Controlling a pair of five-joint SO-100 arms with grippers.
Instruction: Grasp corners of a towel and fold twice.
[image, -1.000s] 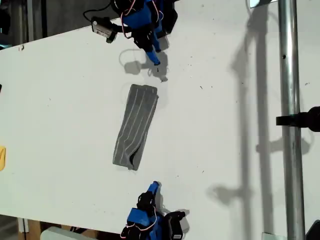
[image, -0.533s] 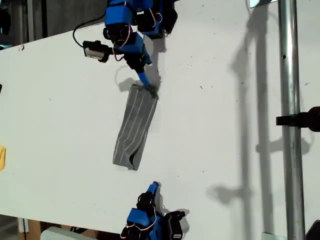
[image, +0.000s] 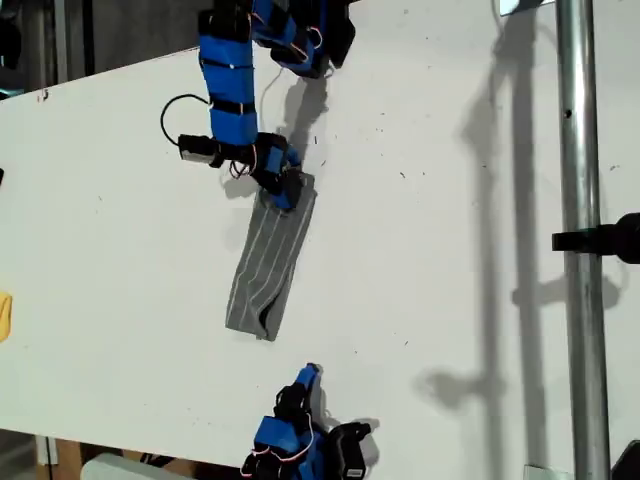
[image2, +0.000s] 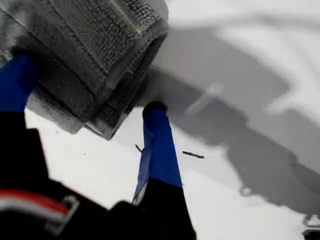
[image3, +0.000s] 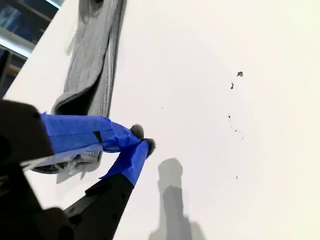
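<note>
Overhead, my first pincer (image2: 85, 107) straddles the towel's (image: 268, 258) end, spread.

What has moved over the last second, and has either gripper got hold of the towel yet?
My first gripper came down from the table's far edge onto the towel's upper end in the exterior view. Its jaws stand open astride that end, nothing clamped. The towel kept its shape and place; my second gripper stayed parked, shut.

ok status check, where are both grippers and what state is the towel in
My first gripper open, jaws straddling the towel's folded end. My second gripper shut, empty, parked off the cloth. Towel lies as a narrow strip. Nothing in the way.
</note>
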